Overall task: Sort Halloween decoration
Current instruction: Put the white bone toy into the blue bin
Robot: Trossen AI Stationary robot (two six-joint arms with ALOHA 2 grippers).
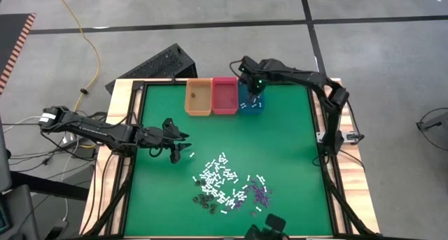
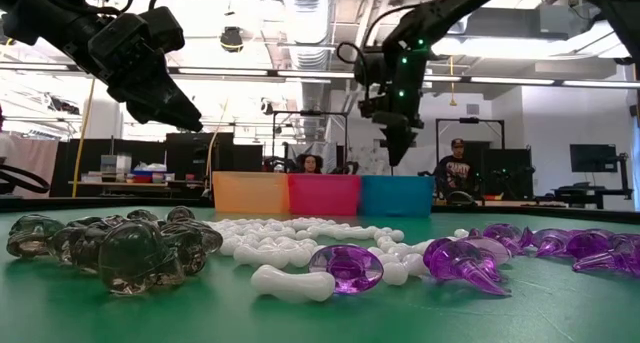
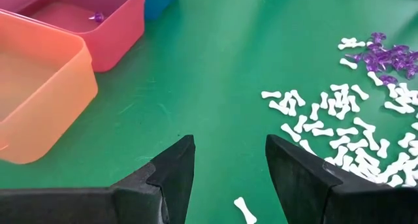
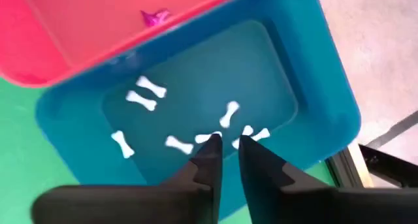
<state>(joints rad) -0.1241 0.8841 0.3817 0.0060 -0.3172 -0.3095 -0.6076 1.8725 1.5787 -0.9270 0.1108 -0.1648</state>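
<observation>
High view: we see most decorations (image 1: 227,186) piled lower centre on the table (image 1: 294,142); few bones in the teal bin (image 1: 250,107). Right hand (image 4: 226,145) narrowly parted, empty above it; left hand (image 3: 228,178) wide.

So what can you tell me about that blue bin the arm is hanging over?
The teal bin is a small rectangular tub of smooth, slightly see-through plastic with rounded corners. It stands upright at the far edge of the green table, last in a row beside the pink bin, their walls touching. Several white bone-shaped pieces lie scattered on its floor. The right gripper hangs just above it, fingers slightly apart, nothing visibly held.
</observation>
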